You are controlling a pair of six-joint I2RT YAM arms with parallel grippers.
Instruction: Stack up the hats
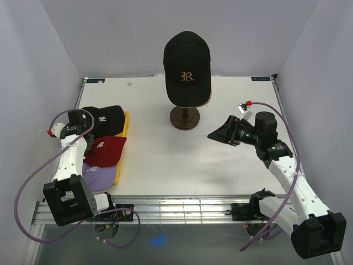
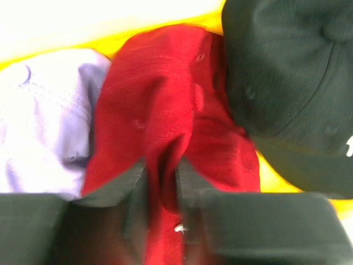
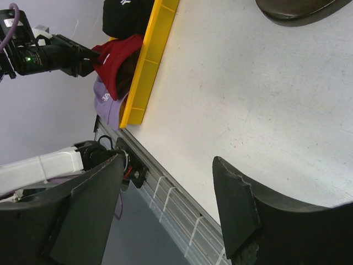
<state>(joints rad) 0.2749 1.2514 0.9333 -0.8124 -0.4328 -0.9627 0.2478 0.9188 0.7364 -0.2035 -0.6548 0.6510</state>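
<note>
Progress looks partial, by my reading: one black cap with a gold emblem (image 1: 187, 63) sits raised above the dark round stand (image 1: 185, 117), while three more caps lie on the yellow tray (image 3: 149, 61) at the left edge of the surface (image 1: 182, 165). They are the black NY cap (image 1: 107, 117) at the far end, the red cap (image 1: 106, 150) in the middle and the lavender cap (image 1: 100, 178) nearest the arm bases, each overlapping its neighbour. The left tool (image 2: 161, 165) is narrowed onto a raised fold in the crown of the red cap, with the fabric pinched between its fingers, so that cap seems to be the one in hand. The other two are untouched. The right tool (image 3: 168, 165) hangs wide and holds nothing, over bare surface to the right of the stand. Whatever carries the raised cap is covered by fabric, and I cannot tell whether another cap lies beneath it. The red cap's logo is visible beside the left arm, and the lavender cap's far side is cut off by it.
</note>
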